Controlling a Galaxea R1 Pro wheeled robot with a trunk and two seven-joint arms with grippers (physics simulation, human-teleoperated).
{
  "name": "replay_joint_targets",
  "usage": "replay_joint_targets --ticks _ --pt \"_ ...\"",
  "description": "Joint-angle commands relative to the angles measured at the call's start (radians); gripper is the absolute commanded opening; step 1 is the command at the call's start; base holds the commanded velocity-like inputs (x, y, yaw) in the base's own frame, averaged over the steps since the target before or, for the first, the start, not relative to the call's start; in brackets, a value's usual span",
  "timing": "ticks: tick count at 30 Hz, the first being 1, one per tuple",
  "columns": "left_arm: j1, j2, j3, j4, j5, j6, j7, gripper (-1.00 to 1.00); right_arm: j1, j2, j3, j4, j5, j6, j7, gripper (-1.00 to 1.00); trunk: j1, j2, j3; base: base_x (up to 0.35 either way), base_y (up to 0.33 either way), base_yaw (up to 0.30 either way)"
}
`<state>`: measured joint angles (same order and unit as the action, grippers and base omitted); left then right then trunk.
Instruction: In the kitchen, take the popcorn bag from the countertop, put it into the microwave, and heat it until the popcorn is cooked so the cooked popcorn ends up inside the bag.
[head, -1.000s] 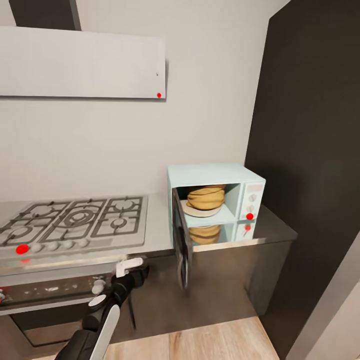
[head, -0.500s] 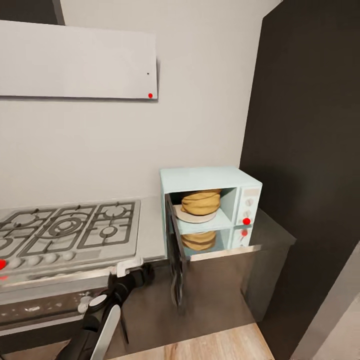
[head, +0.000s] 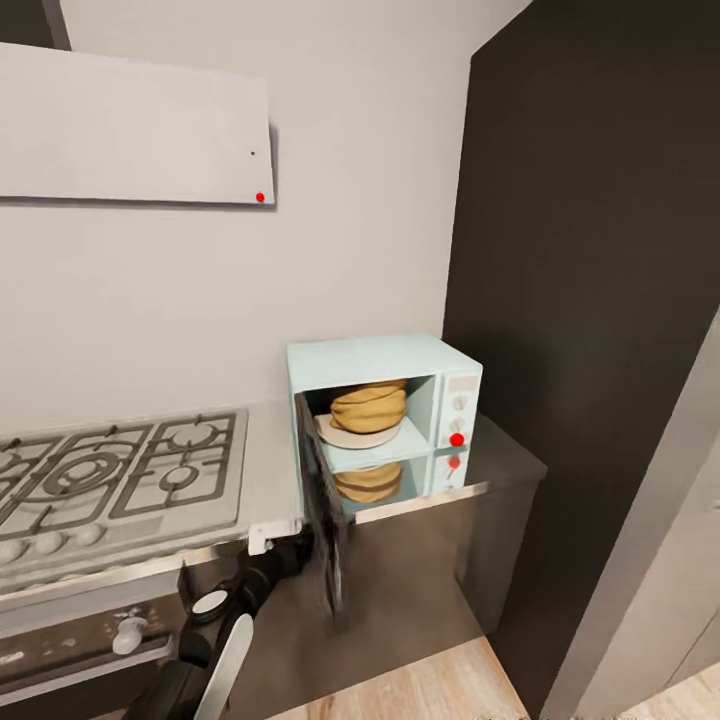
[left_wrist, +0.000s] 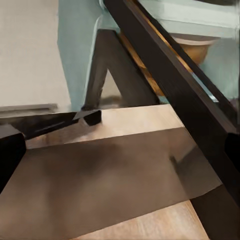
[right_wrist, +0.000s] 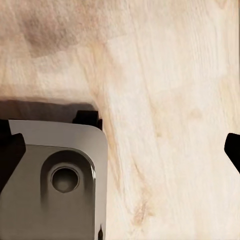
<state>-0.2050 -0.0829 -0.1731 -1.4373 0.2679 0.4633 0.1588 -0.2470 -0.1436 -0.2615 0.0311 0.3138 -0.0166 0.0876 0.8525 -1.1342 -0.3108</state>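
Pale wall (head: 330, 200), tall dark cabinet (head: 600, 300) rt, wood floor (head: 420, 690), gas hob (head: 110, 475) lt.

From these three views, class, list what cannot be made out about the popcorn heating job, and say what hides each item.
1. Popcorn: head view, the popcorn bag in the microwave sits side-on, its mouth hidden.
2. Knob settings: head view, too small.
3. Left gripper: head view, its fingers blur against the open microwave door; open or shut is unclear.
4. Right gripper: right wrist view, its fingers are cut off by the edges.
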Motion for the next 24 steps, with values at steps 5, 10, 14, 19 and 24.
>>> replay_joint_targets --ticks 5,10,14,19,24 --pt "-0.001 0.002 -0.003 -0.002 0.016 0.003 0.006 1.0 -0.002 -0.001 -0.008 0.003 0.007 -0.005 0.001 1.0 0.0 -0.001 0.004 0.0 0.0 -0.219" --pt "-0.001 0.002 -0.003 -0.002 0.016 0.003 0.005 1.0 -0.002 -0.001 -0.011 0.003 0.002 -0.008 0.001 1.0 0.0 -0.001 0.009 0.0 0.0 -0.219" --pt "-0.001 0.002 -0.003 -0.002 0.016 0.003 0.004 1.0 -0.002 -0.006 -0.013 0.003 -0.055 -0.01 0.002 1.0 0.0 -0.001 0.014 0.0 0.0 -0.22" --pt "-0.001 0.001 -0.043 -0.003 0.015 0.002 0.005 1.0 -0.002 -0.001 -0.013 0.004 -0.091 -0.01 -0.005 1.0 0.0 -0.001 0.019 0.0 0.0 -0.224" --pt "-0.001 0.0 -0.052 -0.006 0.014 0.002 0.007 1.0 -0.002 -0.001 -0.013 0.004 -0.093 -0.008 -0.008 1.0 0.0 -0.001 0.024 0.0 0.0 -0.227"
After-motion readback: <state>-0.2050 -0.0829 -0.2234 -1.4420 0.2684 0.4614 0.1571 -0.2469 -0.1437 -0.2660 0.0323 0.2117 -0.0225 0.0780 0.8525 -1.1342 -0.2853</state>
